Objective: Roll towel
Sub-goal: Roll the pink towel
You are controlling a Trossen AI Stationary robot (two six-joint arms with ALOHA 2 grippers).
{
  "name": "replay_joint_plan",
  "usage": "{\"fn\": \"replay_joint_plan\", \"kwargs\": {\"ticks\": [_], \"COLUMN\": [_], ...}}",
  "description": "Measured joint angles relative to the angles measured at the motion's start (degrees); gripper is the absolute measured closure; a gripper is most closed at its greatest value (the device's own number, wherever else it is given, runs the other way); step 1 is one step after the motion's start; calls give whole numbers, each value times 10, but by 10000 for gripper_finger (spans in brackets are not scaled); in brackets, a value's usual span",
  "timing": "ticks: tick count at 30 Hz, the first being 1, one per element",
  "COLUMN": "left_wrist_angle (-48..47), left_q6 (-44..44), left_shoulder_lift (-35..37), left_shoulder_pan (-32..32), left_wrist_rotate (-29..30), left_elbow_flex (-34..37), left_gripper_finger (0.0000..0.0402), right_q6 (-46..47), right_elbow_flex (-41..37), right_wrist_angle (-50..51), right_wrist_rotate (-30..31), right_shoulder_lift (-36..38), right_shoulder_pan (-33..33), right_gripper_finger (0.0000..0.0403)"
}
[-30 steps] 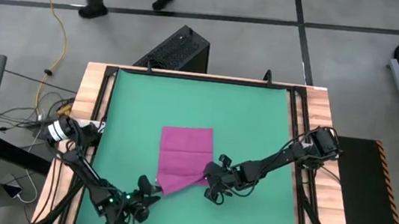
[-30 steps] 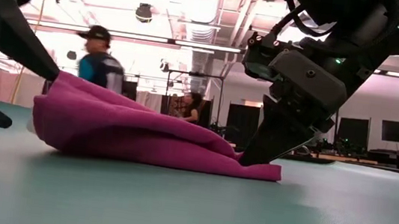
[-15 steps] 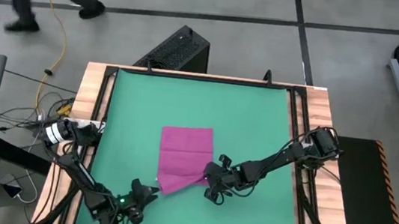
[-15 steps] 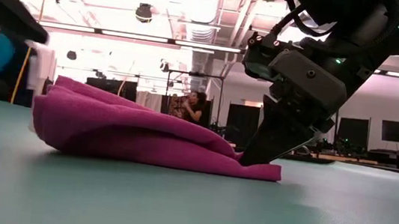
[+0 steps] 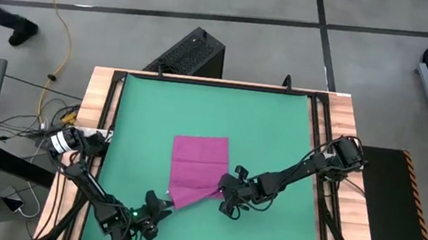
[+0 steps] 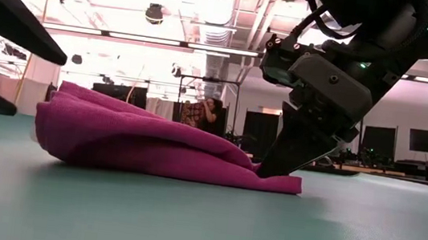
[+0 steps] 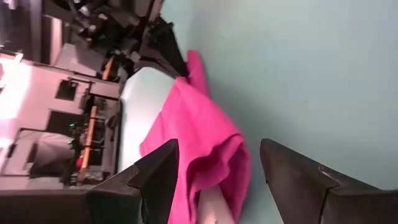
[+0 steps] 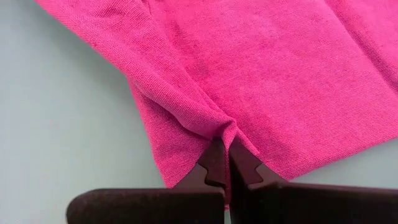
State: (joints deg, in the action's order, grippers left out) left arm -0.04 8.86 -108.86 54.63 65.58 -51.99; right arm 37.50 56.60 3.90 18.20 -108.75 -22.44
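Two arms: both grippers work low over the near half of a green mat [image 5: 278, 127], one at each near corner of a pink cloth.
Left gripper [image 5: 157, 205]: sits at the near edge of the mat, just beside the towel's near-left corner; its two dark fingers [image 7: 155, 180] stand spread apart, with the cloth's edge lying between them but not pinched.
Towel [image 5: 197, 169]: magenta-pink, lying near the middle of the mat, slightly toward the near side; its far part lies flat, while the near part is folded over and bunched into soft ridges, as the low view [image 6: 147, 141] shows.
Right gripper [image 5: 224, 194]: pressed down at the towel's near-right corner, fingertips [image 8: 217, 163] closed tight on a pinch of fabric, which puckers into a crease where they meet.
Background: a person [image 6: 196, 111] is visible far behind the table.
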Motion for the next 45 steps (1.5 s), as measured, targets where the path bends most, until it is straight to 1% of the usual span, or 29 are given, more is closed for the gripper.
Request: {"fn": "replay_joint_plan", "kwargs": {"ticks": [8,12,21,25,29,31,34,37,43,45], "left_wrist_angle": [2,4,4,4,5,4,9,9,8,8], "left_q6": [6,5,3,-12,-47,-60,-59,-60,-90,-114], "left_shoulder_lift": [0,0,0,0,1,1,1,1,1,1], "left_shoulder_pan": [-20,-34,-41,-44,-53,-53,-52,-47,-46,-46], "left_wrist_rotate": [-12,-42,-25,-26,-36,-36,-34,-34,-39,-47], "left_elbow_flex": [0,0,0,1,11,12,12,12,12,12], "left_gripper_finger": [184,184,184,184,191,205,239,282,379,394], "right_q6": [0,0,0,-3,-3,-3,-4,-5,-4,-5], "right_elbow_flex": [0,0,0,0,0,0,0,0,0,0], "right_wrist_angle": [0,0,0,0,0,0,0,-1,-1,-1], "right_wrist_rotate": [0,0,0,0,0,0,0,0,0,0], "right_shoulder_lift": [0,0,0,0,0,0,0,0,0,0], "right_shoulder_pan": [0,0,0,0,-1,-1,-3,-3,-3,-3], "right_gripper_finger": [393,393,393,393,393,393,393,393,393,393]}}
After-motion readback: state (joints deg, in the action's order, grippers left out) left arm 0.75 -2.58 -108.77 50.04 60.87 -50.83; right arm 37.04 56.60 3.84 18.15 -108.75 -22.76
